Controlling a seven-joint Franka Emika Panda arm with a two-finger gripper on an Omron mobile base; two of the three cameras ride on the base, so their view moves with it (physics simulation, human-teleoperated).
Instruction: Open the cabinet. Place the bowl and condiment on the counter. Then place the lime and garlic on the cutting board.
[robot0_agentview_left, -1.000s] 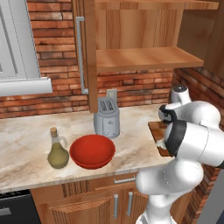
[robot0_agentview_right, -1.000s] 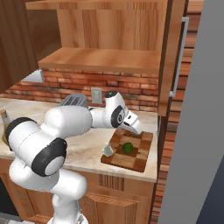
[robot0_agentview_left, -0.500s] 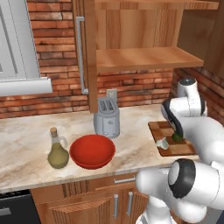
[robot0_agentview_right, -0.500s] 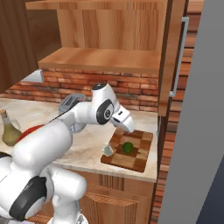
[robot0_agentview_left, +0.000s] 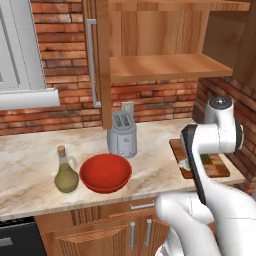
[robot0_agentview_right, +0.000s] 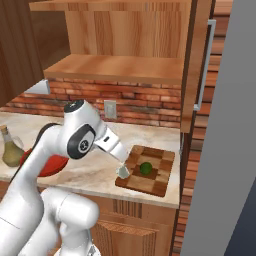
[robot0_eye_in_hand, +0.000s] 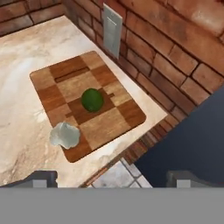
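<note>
Both small items sit on the cutting board (robot0_eye_in_hand: 85, 103): lime (robot0_eye_in_hand: 92, 99) mid-frame, garlic (robot0_eye_in_hand: 64, 134) overhanging its lower-left edge, while the empty gripper (robot0_eye_in_hand: 111, 177), jaws spread wide, hangs clear at bottom centre.

The beige marble-patterned counter (robot0_agentview_left: 30, 165) runs along a red brick wall, carrying the kitchen's working items; toward its left end an olive-green condiment bottle (robot0_agentview_left: 66, 171) with a cork stopper stands upright, just beside a wide glossy red bowl (robot0_agentview_left: 105, 172); farther back, near the wall, a silver toaster (robot0_agentview_left: 122, 135) sits behind the bowl; at the far right end lies the checkered wooden cutting board (robot0_eye_in_hand: 89, 103), flat on the counter and close to the wall; a dark green lime (robot0_eye_in_hand: 92, 99) rests near the board's middle; a pale garlic bulb (robot0_eye_in_hand: 64, 134) sits at the board's left edge, overlapping its rim.
</note>
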